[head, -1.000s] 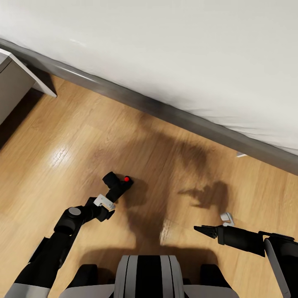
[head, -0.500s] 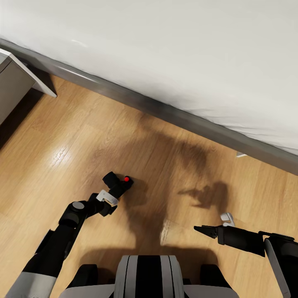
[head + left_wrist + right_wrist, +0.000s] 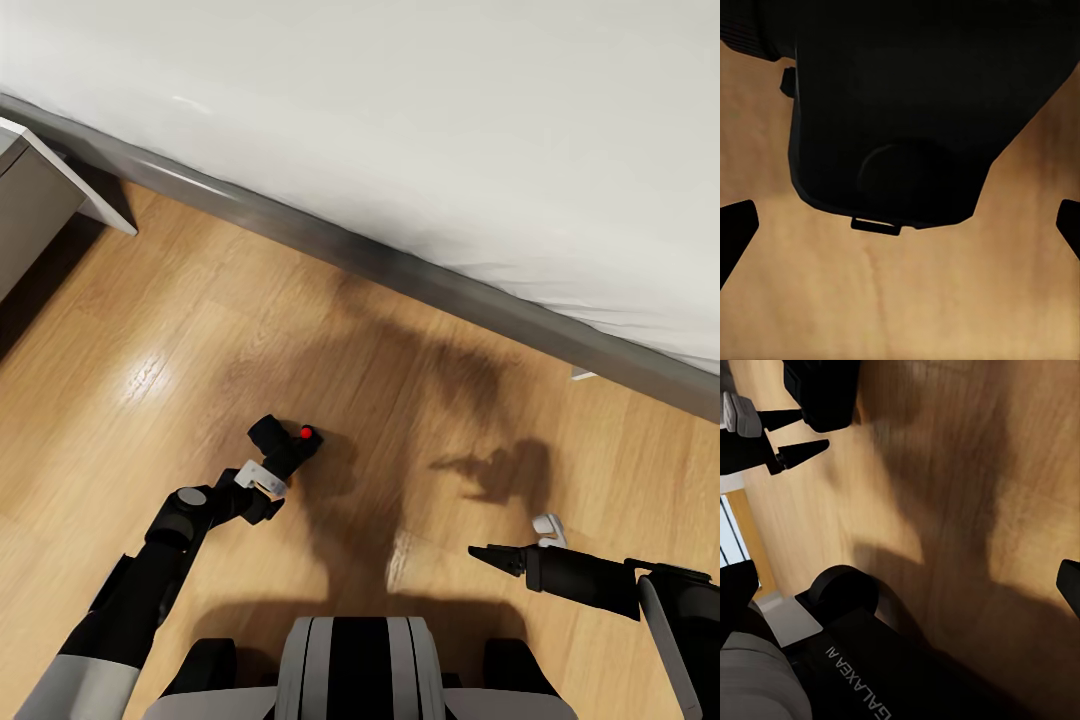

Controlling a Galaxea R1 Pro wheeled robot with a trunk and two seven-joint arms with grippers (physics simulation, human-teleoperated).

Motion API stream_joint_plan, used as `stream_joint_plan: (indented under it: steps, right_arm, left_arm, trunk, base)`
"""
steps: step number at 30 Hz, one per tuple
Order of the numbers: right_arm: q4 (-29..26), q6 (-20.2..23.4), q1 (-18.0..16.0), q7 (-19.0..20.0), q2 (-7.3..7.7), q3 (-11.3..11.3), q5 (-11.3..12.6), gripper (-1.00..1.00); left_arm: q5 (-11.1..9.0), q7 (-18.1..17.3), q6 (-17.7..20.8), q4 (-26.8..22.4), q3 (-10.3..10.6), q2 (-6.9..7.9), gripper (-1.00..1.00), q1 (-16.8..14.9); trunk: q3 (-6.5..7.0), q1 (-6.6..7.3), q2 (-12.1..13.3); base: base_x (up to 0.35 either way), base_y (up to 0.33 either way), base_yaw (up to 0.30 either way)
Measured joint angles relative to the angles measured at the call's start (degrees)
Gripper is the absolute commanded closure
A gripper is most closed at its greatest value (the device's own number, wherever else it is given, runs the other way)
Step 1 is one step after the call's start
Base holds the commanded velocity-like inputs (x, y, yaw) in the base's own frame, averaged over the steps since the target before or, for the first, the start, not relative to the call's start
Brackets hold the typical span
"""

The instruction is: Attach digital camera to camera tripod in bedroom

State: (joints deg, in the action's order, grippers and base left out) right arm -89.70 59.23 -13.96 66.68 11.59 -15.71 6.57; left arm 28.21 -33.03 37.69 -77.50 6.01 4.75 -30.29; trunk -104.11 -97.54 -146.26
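Observation:
The digital camera (image 3: 285, 443), black with a red button on top, lies on the light wood floor. My left gripper (image 3: 272, 472) is right behind it, open, with its fingertips (image 3: 736, 229) spread wide on either side. The camera's dark body (image 3: 900, 112) sits close ahead of them, not between them. In the right wrist view the camera (image 3: 825, 390) and the left gripper (image 3: 799, 435) appear together, the fingers just short of the body. My right gripper (image 3: 497, 556) hangs open over bare floor on the right, holding nothing. The camera tripod is out of view.
A bed with a white cover (image 3: 450, 120) and a grey frame (image 3: 400, 270) runs across the far side. A grey piece of furniture (image 3: 35, 200) stands at the far left. My own base (image 3: 355, 665) is directly below.
My left arm has eased forward a little, bringing its gripper closer to the camera. The camera and the right arm have stayed still.

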Motion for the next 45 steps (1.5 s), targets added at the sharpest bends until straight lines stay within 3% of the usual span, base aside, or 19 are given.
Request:
stream_joint_plan:
  steps: [13,26,45]
  right_arm:
    - [-0.01,0.00,0.00,0.00,0.04,0.02,0.00,-1.00]
    - [0.05,0.00,0.00,0.00,0.00,0.00,0.00,-1.00]
    - [0.06,0.00,0.00,-1.03,-0.07,-0.01,-0.01,-1.00]
  left_arm:
    - [0.02,0.16,-0.11,1.06,0.00,-0.03,-1.00,-0.22]
    - [0.02,0.36,-0.20,4.23,0.00,-0.03,-1.00,-2.83]
    - [0.18,0.52,-0.19,4.57,0.00,-0.07,-1.00,-3.49]
  trunk:
    - [0.00,0.00,0.00]
    - [0.00,0.00,0.00]
    - [0.00,0.00,0.00]
  base:
    - [0.000,0.000,0.000]
    - [0.000,0.000,0.000]
    - [0.000,0.000,0.000]
